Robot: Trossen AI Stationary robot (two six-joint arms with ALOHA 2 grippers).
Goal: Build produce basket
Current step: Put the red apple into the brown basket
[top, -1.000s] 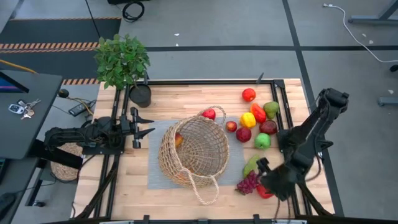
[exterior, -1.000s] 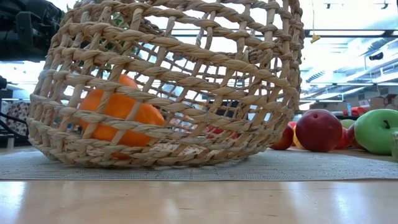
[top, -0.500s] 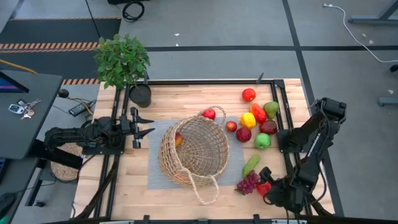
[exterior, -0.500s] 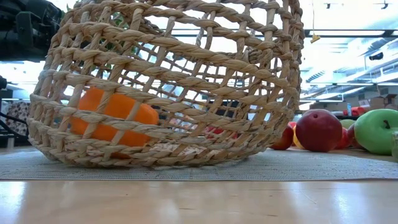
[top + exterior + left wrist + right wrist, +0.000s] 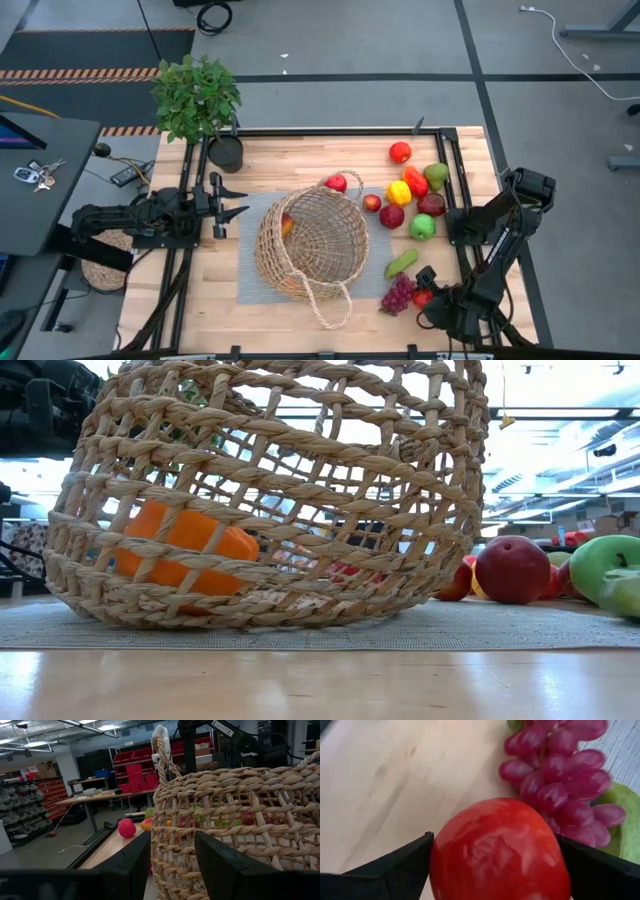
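The table [image 5: 200, 300] carries a grey mat, and on it my basket [image 5: 310, 245] stands upright near the middle, with an orange fruit [image 5: 180, 545] inside against its left wall. To the right of the basket the rest of the produce is scattered: a red apple [image 5: 400, 152] at the far side, a yellow pepper [image 5: 399, 192], a green apple [image 5: 422, 226], a cucumber [image 5: 401, 264] and purple grapes [image 5: 398, 295] nearer the front.

My right tool [image 5: 428, 296] is at the near right corner of the table, just right of the grapes. Its fingers [image 5: 395, 865] are spread wide on either side of a red tomato [image 5: 500, 852] that sits between them on the wood, touching the grapes. I cannot tell whether the fingers press on it. The right arm is folded low along the table's right edge.

My left tool [image 5: 230, 200] waits at the left edge, fingers apart, pointing at the basket.
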